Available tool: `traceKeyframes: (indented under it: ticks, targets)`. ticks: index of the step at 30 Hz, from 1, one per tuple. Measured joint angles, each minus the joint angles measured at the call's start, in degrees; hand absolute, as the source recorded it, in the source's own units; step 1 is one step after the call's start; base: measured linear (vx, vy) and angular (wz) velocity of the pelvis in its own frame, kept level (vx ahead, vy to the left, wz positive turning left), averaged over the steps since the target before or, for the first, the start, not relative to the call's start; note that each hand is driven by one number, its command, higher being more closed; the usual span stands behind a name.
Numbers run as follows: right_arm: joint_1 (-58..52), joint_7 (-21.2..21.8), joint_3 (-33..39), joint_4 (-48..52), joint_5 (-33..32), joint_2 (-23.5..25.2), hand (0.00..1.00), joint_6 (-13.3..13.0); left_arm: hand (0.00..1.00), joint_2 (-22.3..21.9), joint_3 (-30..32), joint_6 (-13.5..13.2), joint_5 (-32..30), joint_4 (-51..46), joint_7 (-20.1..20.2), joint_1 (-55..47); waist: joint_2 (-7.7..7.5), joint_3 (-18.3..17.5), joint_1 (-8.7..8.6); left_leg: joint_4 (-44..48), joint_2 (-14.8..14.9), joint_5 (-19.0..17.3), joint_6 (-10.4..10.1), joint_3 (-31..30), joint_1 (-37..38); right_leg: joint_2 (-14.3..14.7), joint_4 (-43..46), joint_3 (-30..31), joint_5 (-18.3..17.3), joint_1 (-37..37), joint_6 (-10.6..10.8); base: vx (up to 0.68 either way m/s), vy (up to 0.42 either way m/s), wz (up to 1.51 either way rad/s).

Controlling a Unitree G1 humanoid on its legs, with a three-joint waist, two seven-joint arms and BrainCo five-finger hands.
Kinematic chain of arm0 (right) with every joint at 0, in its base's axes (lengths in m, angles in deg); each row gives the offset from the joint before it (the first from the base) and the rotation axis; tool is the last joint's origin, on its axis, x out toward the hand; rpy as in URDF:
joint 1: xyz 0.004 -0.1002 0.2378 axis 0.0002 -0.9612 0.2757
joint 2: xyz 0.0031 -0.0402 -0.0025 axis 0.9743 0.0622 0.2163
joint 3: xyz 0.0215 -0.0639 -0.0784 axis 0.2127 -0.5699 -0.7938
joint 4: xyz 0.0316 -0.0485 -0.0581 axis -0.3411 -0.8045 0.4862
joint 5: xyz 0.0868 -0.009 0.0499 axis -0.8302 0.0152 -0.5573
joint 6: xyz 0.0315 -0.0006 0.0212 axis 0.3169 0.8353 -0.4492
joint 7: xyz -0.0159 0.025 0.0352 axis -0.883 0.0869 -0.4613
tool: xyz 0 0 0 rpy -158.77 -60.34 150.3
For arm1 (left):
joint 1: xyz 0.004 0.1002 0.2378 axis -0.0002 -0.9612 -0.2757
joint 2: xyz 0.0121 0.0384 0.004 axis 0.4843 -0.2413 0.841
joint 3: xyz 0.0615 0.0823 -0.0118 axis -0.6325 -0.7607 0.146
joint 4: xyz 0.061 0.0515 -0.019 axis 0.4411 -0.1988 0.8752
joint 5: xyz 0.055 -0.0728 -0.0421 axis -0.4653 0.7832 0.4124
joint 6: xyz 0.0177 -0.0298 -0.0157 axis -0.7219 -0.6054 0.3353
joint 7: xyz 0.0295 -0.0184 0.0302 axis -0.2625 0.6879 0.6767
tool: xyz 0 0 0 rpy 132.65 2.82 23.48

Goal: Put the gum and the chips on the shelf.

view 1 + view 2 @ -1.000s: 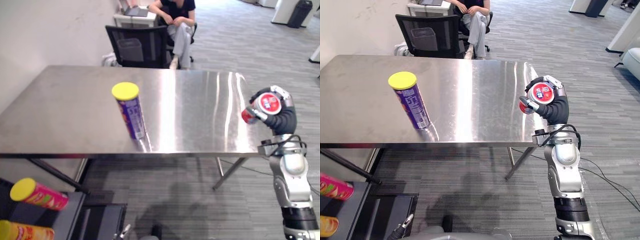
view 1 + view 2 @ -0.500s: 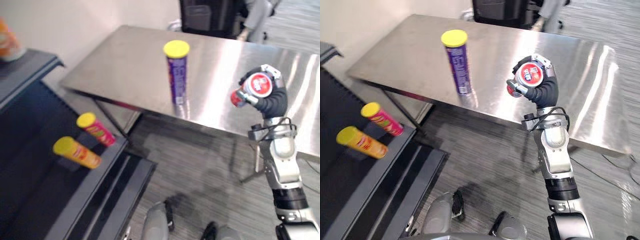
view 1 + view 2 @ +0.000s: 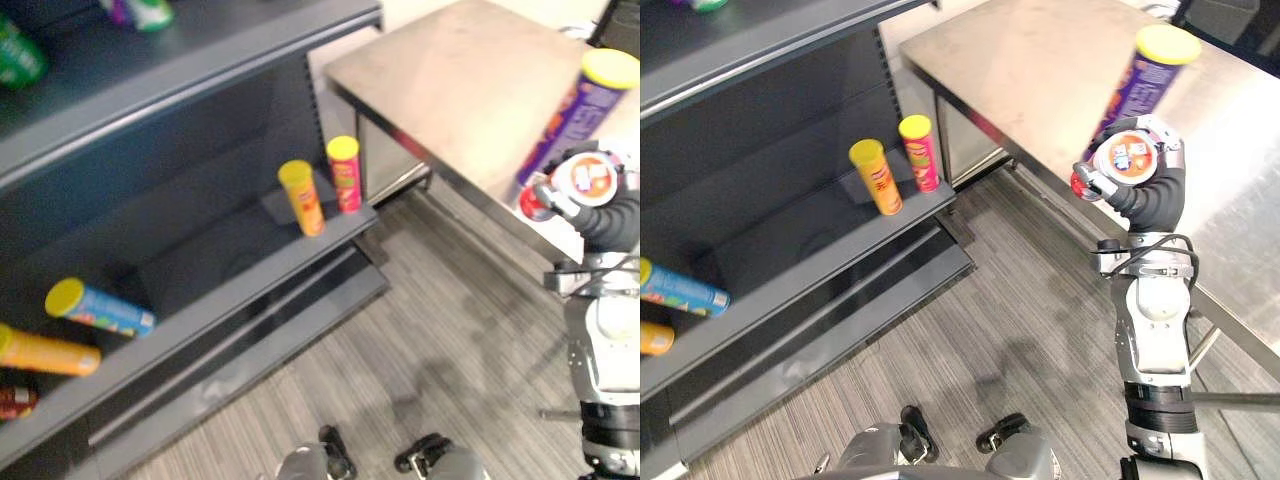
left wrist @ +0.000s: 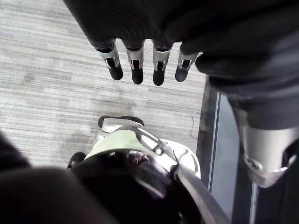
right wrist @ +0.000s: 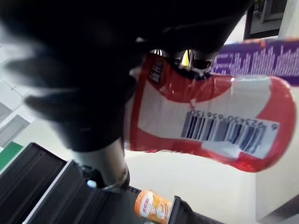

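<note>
Right hand (image 3: 1152, 195) wrapped round red gum tub (image 3: 1120, 160), lid end tilted upward, left hand (image 4: 137, 70) loose

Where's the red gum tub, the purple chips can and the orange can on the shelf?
Gum tub (image 3: 1123, 160), right eye view, in the right hand.
Purple chips can (image 3: 1139, 90), right eye view, upright on the table.
Orange can (image 3: 881, 184), right eye view, upright on the shelf.
</note>
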Motion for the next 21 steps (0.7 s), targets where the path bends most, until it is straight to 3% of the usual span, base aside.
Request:
traceKeyframes:
  ticks: [8,12,21]
  targets:
    - [0.0,-0.1,-0.2,0.0,0.2,1.4,1.00,0.9,0.00,1.3,-1.9,0.2,-0.9,-1.2,-1.5,-0.2,-0.63,-1.5,0.51,-7.1,-4.6,2.6,3.2,-2.0,2.8,-0.2,-3.5,1.7,9.0,1.2,-0.8,-0.02,0.159,0.13]
    - [-0.3,-0.1,-0.9,0.0,0.3,2.1,1.00,1.1,0.00,1.3,-1.9,-0.1,-1.0,-2.2,-0.7,-0.2,-0.73,-1.6,1.72,-8.5,-5.3,2.5,3.0,-2.1,3.8,0.1,-4.5,4.0,9.0,1.0,-0.7,0.00,0.014,-0.02]
    - [-0.4,1.2,-2.4,0.1,2.1,2.1,1.00,1.5,0.00,1.0,-1.8,-1.1,-0.8,-2.8,0.3,0.0,-0.39,-1.7,1.84,-8.5,-3.7,3.5,2.4,-2.3,2.9,1.9,-4.3,5.5,8.8,0.2,-0.9,0.06,-0.058,-0.01]
